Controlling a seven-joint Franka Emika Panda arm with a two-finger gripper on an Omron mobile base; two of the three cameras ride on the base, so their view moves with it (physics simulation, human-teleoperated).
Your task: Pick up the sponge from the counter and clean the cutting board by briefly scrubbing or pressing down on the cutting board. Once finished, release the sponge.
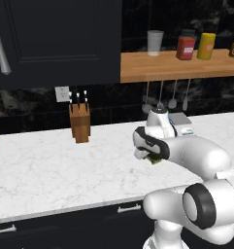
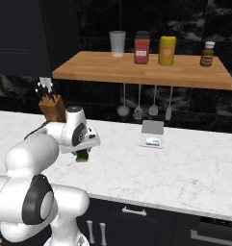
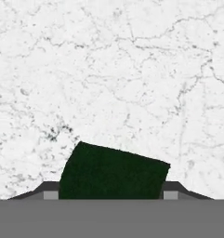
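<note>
Marble counter (image 3: 113,69), sponge (image 3: 111,173) seemingly clamped

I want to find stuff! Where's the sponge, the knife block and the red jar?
sponge (image 3: 111,173), hand view, dark green top face.
knife block (image 1: 80,124), left base view, wooden front.
red jar (image 2: 142,50), right base view, its label.

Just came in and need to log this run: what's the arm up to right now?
The white arm is working over the marble counter. Its claw is closed on the sponge, dark scouring side towards the hand camera; the base views show a bit of green under the hand, with the sponge apparently just above the worktop. A knife block stands at the back, and jars sit on the wooden shelf. No scrubbing is visible yet.
</note>
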